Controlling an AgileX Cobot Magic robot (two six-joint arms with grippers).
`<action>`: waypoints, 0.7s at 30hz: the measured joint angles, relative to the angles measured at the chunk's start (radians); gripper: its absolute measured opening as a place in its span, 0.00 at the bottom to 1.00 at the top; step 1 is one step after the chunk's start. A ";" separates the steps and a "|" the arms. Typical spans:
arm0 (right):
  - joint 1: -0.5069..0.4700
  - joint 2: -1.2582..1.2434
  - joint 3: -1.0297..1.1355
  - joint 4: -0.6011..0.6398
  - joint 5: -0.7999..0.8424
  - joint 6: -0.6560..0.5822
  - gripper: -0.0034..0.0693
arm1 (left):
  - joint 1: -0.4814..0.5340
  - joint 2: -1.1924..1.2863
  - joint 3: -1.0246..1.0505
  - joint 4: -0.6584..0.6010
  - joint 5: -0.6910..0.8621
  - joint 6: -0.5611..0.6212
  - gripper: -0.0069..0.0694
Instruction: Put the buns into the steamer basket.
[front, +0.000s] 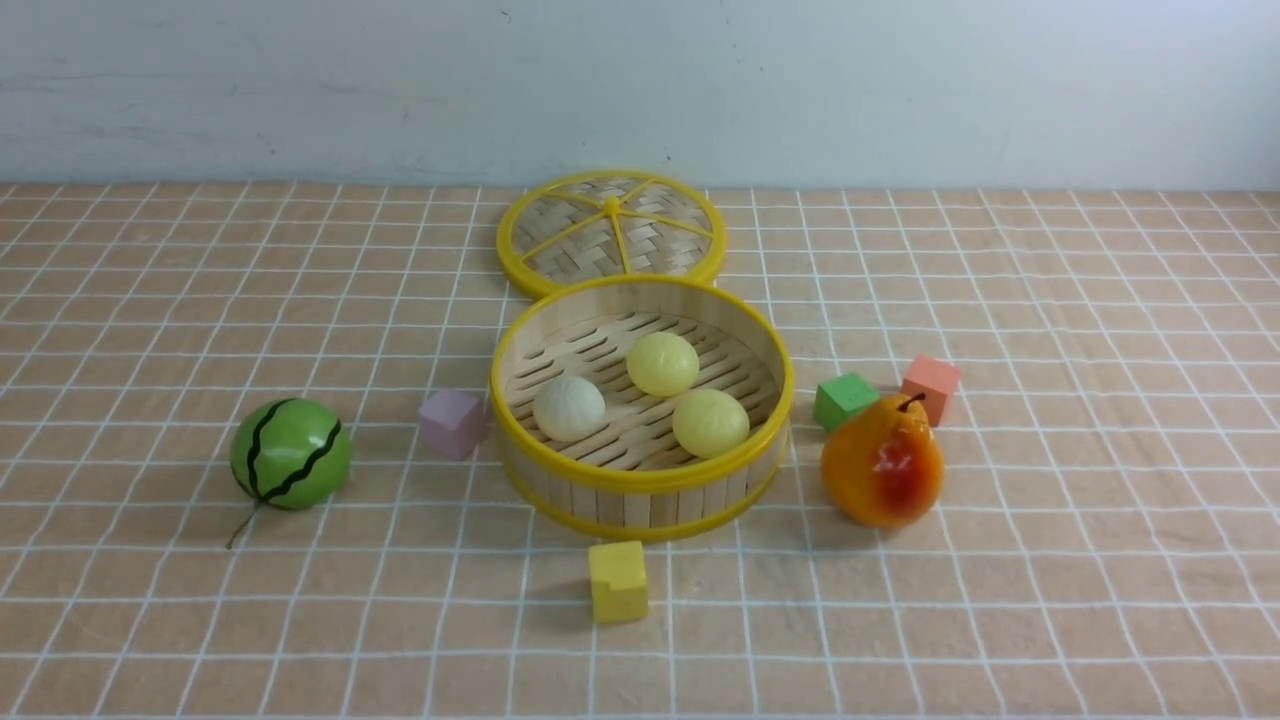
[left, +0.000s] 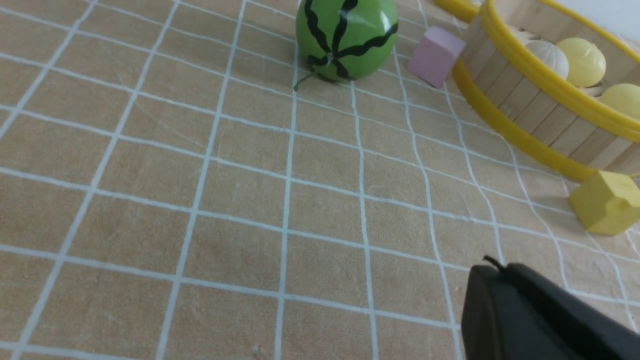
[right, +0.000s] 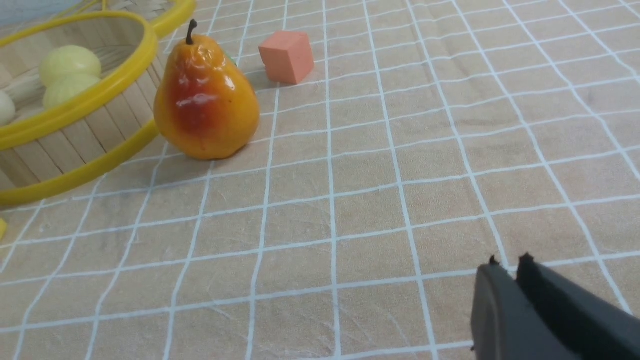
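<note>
The steamer basket (front: 640, 480) stands in the middle of the table. Inside it lie all three buns: the off-white bun (front: 569, 407) and two pale yellow buns (front: 662, 363) (front: 710, 423). The basket also shows in the left wrist view (left: 530, 115) with the off-white bun (left: 550, 57) and in the right wrist view (right: 75, 145). Neither arm appears in the front view. My left gripper (left: 500, 270) is shut and empty over bare cloth, away from the basket. My right gripper (right: 507, 265) is shut and empty over bare cloth.
The woven lid (front: 611, 233) lies behind the basket. A toy watermelon (front: 290, 453) and a pink cube (front: 452, 422) sit to its left. A green cube (front: 845, 400), an orange cube (front: 930, 387) and a pear (front: 882, 463) sit to its right. A yellow cube (front: 617, 581) is in front.
</note>
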 joint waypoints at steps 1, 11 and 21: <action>0.000 0.000 0.000 0.000 0.000 0.000 0.12 | 0.000 0.000 0.000 -0.001 0.000 0.000 0.07; 0.000 0.000 0.000 0.000 0.000 0.000 0.14 | 0.000 0.000 0.000 -0.003 0.000 0.000 0.07; 0.000 0.000 0.000 0.000 0.000 0.001 0.16 | 0.000 0.000 0.000 -0.004 0.000 0.000 0.07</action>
